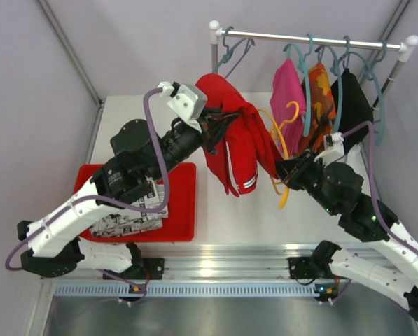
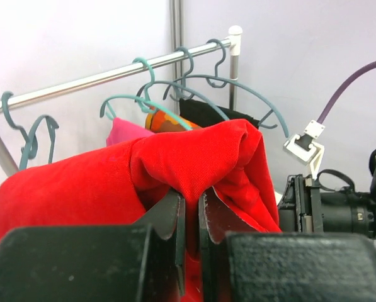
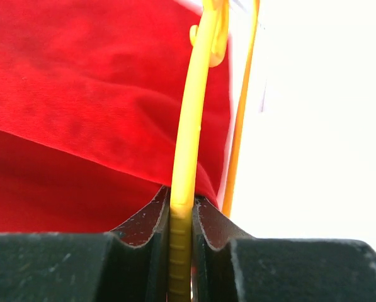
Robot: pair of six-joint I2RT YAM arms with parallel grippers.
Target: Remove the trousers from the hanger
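The red trousers (image 1: pixel 231 133) hang in mid air between my arms, partly draped over a yellow hanger (image 1: pixel 287 126). My left gripper (image 1: pixel 212 127) is shut on a fold of the red trousers (image 2: pixel 194 163). My right gripper (image 1: pixel 282 169) is shut on the yellow hanger (image 3: pixel 189 145), with red cloth (image 3: pixel 80 100) just behind it. The magenta trousers (image 1: pixel 287 94), orange camouflage trousers (image 1: pixel 319 98) and black trousers (image 1: pixel 350 105) hang on teal hangers on the rail (image 1: pixel 314 40). The black-and-white patterned trousers (image 1: pixel 128 217) lie in the red tray (image 1: pixel 184 203).
An empty teal hanger (image 1: pixel 231 50) hangs at the rail's left end. The rail's white posts (image 1: pixel 213 42) stand at the back of the white table (image 1: pixel 216 210). Purple walls close in behind and at the sides.
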